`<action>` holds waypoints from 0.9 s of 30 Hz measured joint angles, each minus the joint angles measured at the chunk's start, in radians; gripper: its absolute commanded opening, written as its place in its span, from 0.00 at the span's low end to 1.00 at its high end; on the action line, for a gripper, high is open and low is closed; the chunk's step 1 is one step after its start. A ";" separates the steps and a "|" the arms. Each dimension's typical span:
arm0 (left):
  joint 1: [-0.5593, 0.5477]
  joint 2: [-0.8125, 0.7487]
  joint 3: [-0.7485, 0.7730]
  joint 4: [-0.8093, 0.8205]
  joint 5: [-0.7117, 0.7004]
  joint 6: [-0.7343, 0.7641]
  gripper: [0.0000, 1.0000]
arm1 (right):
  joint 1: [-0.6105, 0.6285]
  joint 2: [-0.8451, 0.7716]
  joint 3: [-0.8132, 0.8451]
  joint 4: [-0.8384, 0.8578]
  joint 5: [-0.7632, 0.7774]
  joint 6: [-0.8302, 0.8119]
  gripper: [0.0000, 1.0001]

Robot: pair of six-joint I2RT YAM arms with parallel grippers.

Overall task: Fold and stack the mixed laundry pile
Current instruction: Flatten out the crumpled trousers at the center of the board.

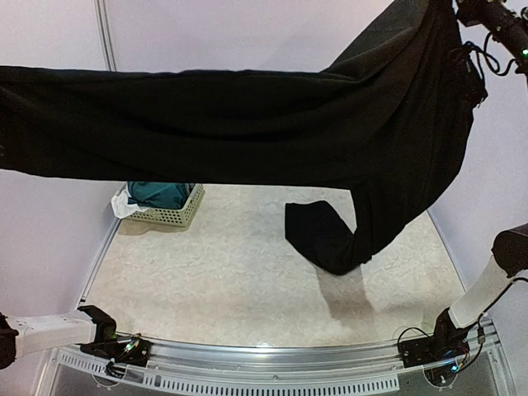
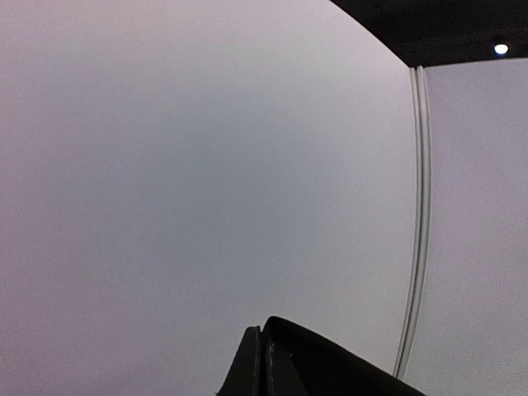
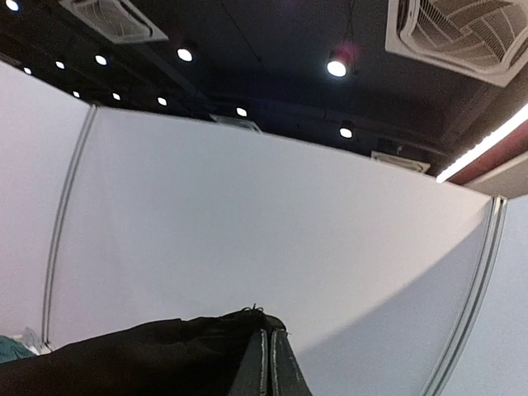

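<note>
The long black trousers (image 1: 206, 124) hang stretched high in the air across the whole top view, from the left edge to the top right. One leg end (image 1: 326, 235) droops down above the table. My right gripper (image 1: 462, 10) at the top right is shut on the trousers' edge; its wrist view shows closed fingers (image 3: 269, 332) with black cloth (image 3: 148, 355) beside them. My left gripper (image 2: 263, 328) is out of the top view at the left; its wrist view shows it shut, with black cloth (image 2: 346, 371) against it. Teal-green shorts (image 1: 161, 194) and a white cloth (image 1: 124, 205) lie in the basket.
A small pale perforated basket (image 1: 177, 216) stands at the table's back left. The beige tabletop (image 1: 231, 280) lies below the hanging trousers. Pale partition walls (image 1: 247, 33) close in the back and sides. The arm bases (image 1: 425, 351) sit at the near edge.
</note>
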 measured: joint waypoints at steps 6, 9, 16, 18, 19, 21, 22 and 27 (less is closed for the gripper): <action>0.000 0.050 -0.053 -0.071 0.019 -0.051 0.00 | -0.005 0.004 -0.214 -0.020 0.066 -0.087 0.00; -0.001 0.052 -0.061 -0.143 0.026 -0.097 0.00 | -0.005 -0.002 -0.256 -0.047 0.061 -0.108 0.00; -0.001 -0.082 -0.084 -0.247 0.034 -0.172 0.00 | 0.054 -0.106 -0.261 -0.134 -0.110 -0.122 0.00; -0.002 -0.132 -0.042 -0.255 0.033 -0.174 0.00 | 0.069 -0.146 -0.220 -0.141 -0.179 -0.081 0.00; -0.003 -0.160 -0.008 -0.254 0.034 -0.174 0.00 | 0.071 -0.164 -0.180 -0.134 -0.211 -0.055 0.00; -0.004 -0.208 0.065 -0.243 0.040 -0.173 0.00 | 0.070 -0.195 -0.086 -0.095 -0.255 0.015 0.00; -0.004 -0.225 0.110 -0.238 0.046 -0.172 0.00 | 0.067 -0.206 -0.034 -0.065 -0.272 0.052 0.00; -0.004 -0.233 0.291 -0.196 0.079 -0.171 0.00 | -0.023 -0.219 0.202 0.174 -0.315 0.252 0.00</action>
